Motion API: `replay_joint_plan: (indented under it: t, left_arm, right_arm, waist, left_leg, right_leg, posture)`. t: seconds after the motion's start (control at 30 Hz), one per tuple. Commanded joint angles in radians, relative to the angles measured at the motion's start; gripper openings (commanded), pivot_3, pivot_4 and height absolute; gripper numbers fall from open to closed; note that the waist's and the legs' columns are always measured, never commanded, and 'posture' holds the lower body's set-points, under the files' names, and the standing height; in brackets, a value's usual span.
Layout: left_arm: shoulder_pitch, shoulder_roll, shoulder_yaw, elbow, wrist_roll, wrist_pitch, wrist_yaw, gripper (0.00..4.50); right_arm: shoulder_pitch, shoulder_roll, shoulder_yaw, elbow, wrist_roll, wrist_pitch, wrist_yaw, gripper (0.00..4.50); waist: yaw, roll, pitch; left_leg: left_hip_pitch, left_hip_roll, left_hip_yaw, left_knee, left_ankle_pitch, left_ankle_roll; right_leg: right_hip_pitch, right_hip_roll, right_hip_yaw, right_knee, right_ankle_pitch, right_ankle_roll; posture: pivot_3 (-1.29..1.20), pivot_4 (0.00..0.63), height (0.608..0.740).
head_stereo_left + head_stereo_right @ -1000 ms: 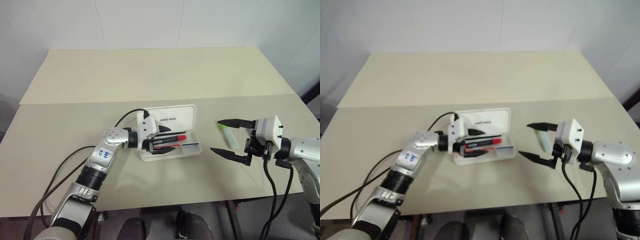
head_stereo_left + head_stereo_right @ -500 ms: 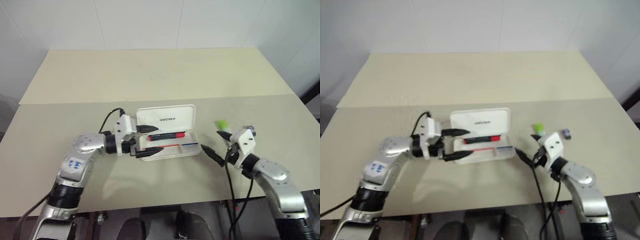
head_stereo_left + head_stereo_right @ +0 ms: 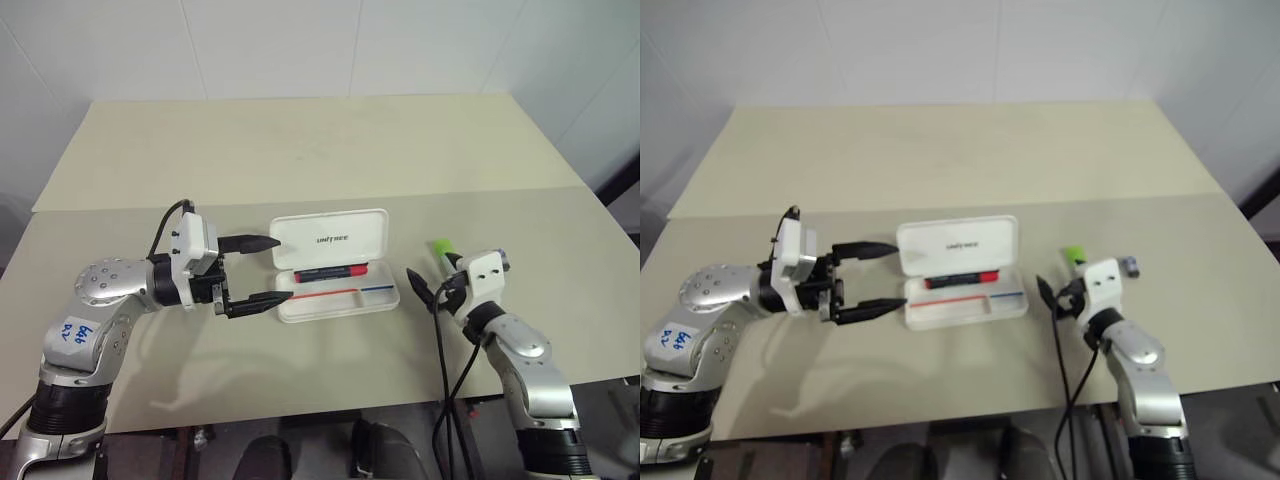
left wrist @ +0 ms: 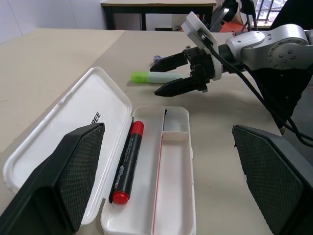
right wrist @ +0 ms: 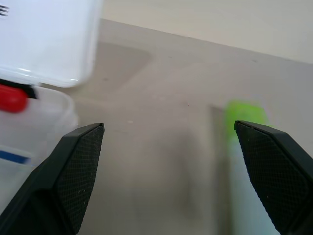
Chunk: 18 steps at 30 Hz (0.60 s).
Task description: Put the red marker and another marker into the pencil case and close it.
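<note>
The left gripper is level, pointing toward 3 o'clock, its fingers wide apart; the right gripper is low, pointing toward 11 o'clock, also spread.

— What lies on the worktop?
— A white pencil case, hinged open, its lid marked "UNITREE" laid back toward 12 o'clock of the tray.

— And inside it?
— The red marker, black barrel, red cap pointing to 3 o'clock, lying flat along the tray's hinge side. Thin red and blue lines run along the tray floor.

— The other marker?
— The green-capped marker, pale barrel, lies flat on the worktop at 3 o'clock of the case, apart from it.
</note>
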Motion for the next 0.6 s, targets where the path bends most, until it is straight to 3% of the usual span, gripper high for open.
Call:
replay_joint_plan:
  t: [0.03,0.33,0.6]
  left_arm:
    - [0.007,0.038,0.044,-0.031,-0.031,-0.019,-0.023,4.47]
    - [0.002,0.081,0.058,0.017,-0.025,-0.044,-0.074,4.47]
    - [-0.011,0.096,0.068,0.018,-0.025,-0.048,-0.080,4.47]
  right_arm:
    - [-0.030,-0.010,-0.077,0.019,0.043,-0.021,-0.018,4.50]
    - [-0.036,-0.050,-0.136,0.096,0.059,-0.005,-0.003,4.50]
    - [-0.009,-0.022,-0.098,0.094,0.077,0.028,0.001,4.50]
  waist:
    - [-0.006,0.001,0.000]
    - [-0.008,0.001,0.000]
    - [-0.008,0.001,0.000]
  left_leg:
    - [0.000,0.000,0.000,0.000,0.000,0.000]
    - [0.000,0.000,0.000,0.000,0.000,0.000]
    - [0.000,0.000,0.001,0.000,0.000,0.000]
  right_leg:
    - [0.000,0.000,0.000,0.000,0.000,0.000]
    - [0.000,0.000,0.001,0.000,0.000,0.000]
    - [0.000,0.000,0.001,0.000,0.000,0.000]
  posture:
    - [0.00,0.150,0.740]
    - [0.00,0.150,0.740]
    - [0.00,0.150,0.740]
